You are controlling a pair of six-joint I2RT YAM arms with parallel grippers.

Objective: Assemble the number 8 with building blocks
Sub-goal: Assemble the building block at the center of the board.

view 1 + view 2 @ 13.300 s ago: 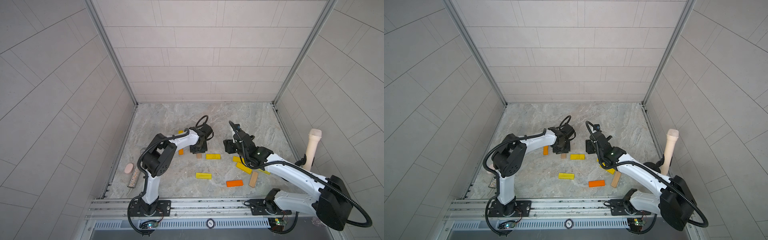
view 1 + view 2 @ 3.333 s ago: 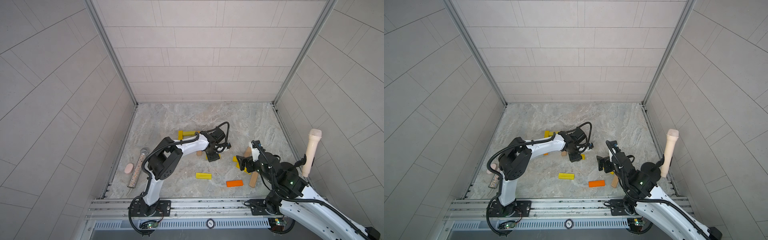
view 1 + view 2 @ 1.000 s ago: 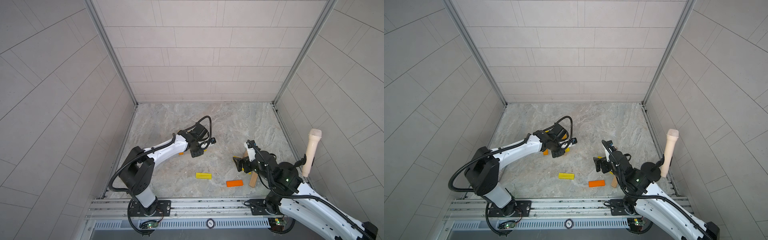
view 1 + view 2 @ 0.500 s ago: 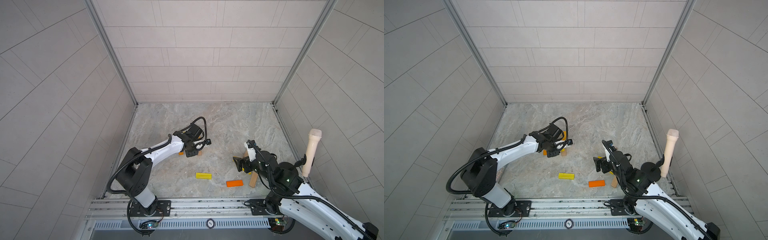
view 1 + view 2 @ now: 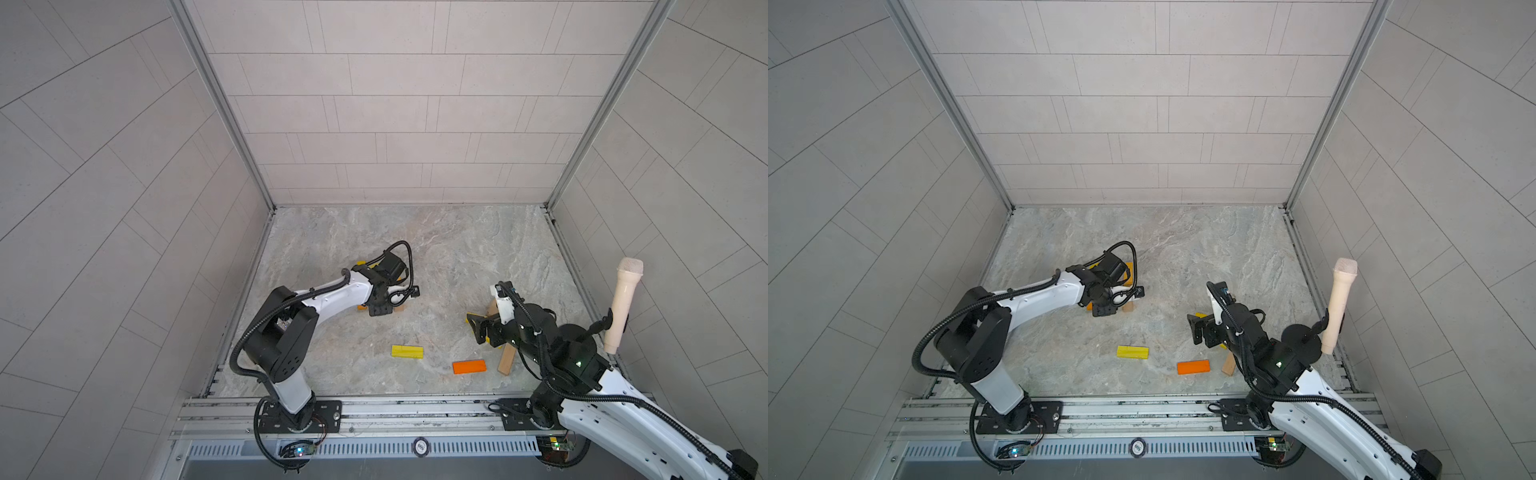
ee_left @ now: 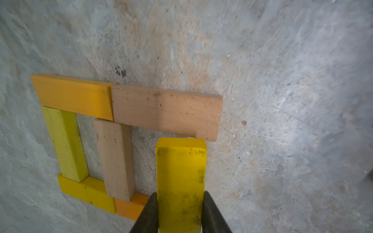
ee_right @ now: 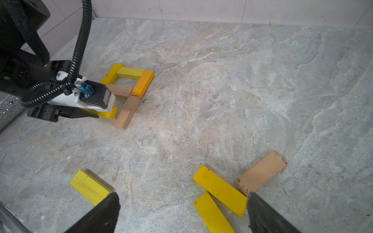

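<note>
Marble-patterned tabletop (image 5: pixel 436 249) carries the unfinished wooden-bar figure 8 (image 6: pixel 165 111) nearer its left edge; left gripper (image 6: pixel 179 194) pinches a yellow wooden bar (image 6: pixel 180 171), likely light and stiff, by its long sides; right gripper (image 7: pixel 182 194) gapes wide, empty

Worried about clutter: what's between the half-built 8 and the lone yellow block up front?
Only bare floor between the half-built 8 and lone yellow block, per the right wrist view.

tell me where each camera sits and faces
top views: high above the rail, looking down at the table; left arm, right arm show.
left wrist: looks along the left end effector at its yellow block and the unfinished 8.
right wrist: looks past the open right end effector toward the left arm.
shared: wrist views both show the unfinished 8.
</note>
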